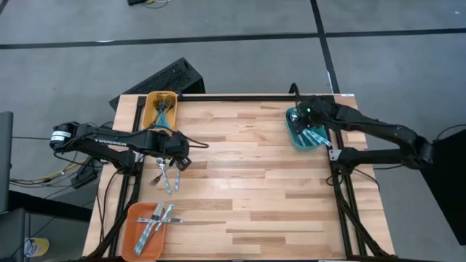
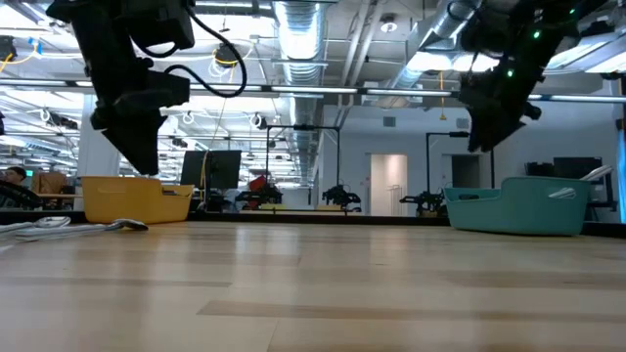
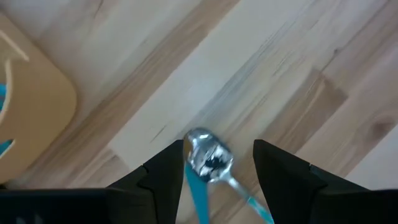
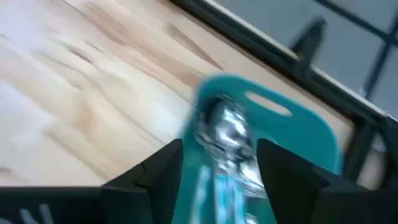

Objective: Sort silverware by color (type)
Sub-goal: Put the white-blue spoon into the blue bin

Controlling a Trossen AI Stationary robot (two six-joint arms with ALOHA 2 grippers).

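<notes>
- Now my left gripper [image 3: 217, 180] hangs wide over a loose spoon [image 3: 210, 157]; next I descend and close.
- Right gripper [image 4: 219, 163] above the teal tray [image 1: 300, 134], seemingly open.

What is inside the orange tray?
The orange tray holds a few pieces of silverware with blue handles, lying crossed over each other. Which kinds they are is too small to tell, and anything under the pile is hidden.

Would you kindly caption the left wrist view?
Open left gripper poised over a spoon on the wooden table.
</notes>
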